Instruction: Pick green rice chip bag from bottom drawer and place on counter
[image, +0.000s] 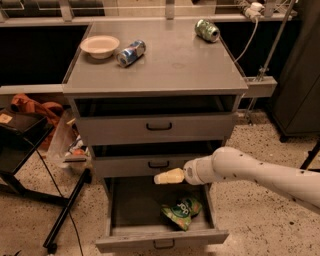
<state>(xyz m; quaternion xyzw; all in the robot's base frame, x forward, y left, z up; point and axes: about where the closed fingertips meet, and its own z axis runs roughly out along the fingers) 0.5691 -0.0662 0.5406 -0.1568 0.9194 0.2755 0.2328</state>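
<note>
Orange cloth (31, 106) lies on the floor at the far left, beside a black stand (20, 150). On the grey counter (170, 70), a pale bowl (100, 46) sits at the far left corner, with a blue can (131, 53) on its side just right of it. Under the counter, the bottom drawer (160, 241) is pulled out toward the near side. The cream gripper (169, 176) hangs over this open drawer, level with the front of the middle drawer (130, 166). It holds nothing and touches nothing; I cannot tell whether it is open or closed. The bag (181, 212) lies on the drawer floor, right of centre and near the front wall, below the gripper and apart from it. A green can (207, 30) lies on its side at the counter's far right corner. The white arm (260, 172) reaches in from the right.
</note>
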